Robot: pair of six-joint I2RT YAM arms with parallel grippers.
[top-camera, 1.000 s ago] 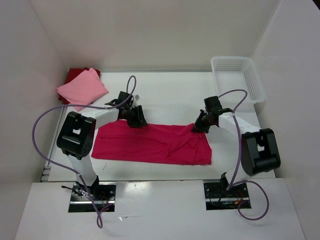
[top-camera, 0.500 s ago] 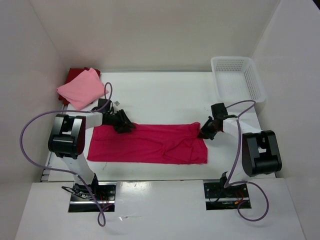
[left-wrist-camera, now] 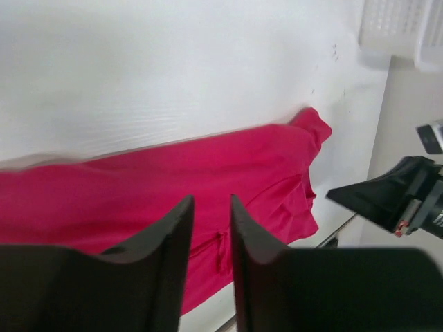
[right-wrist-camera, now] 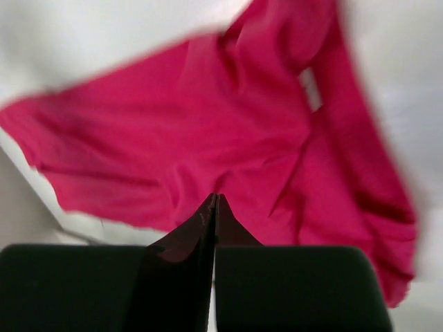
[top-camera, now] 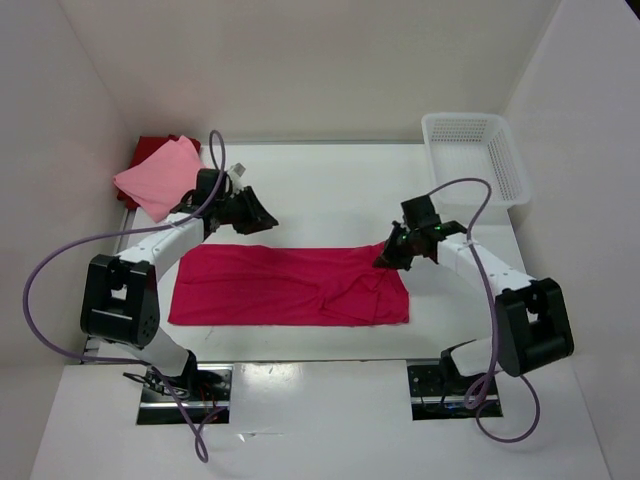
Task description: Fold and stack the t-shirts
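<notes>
Crimson-pink t-shirt (top-camera: 290, 285) lies in a long flat band across the middle of the table (top-camera: 330, 195) in the top view. The light pink t-shirt (top-camera: 162, 176) sits folded at the far left corner, on top of the dark red t-shirt (top-camera: 150, 147). The mesh basket (top-camera: 465, 118) stands apart at the far right. My left gripper (top-camera: 262, 215) hangs over bare table just beyond the band's far edge and is not touching it. My right gripper (top-camera: 385, 258) is at the far right corner of the cloth.

From the left wrist, the fingers (left-wrist-camera: 173, 228) stand a little apart with nothing between them, and the crimson-pink t-shirt (left-wrist-camera: 208, 166) spreads out below.

From the right wrist, the jaws are pressed together. The picture is blurred, so I cannot tell whether they pinch any of the shirt (right-wrist-camera: 228, 124).

I judge the step to be the next fold of this band. To do it well, I want both grippers on matching corners of one short end, each pinching every layer. They should lift together just high enough to clear the table and carry the end over evenly, so the edges line up without wrinkles.
</notes>
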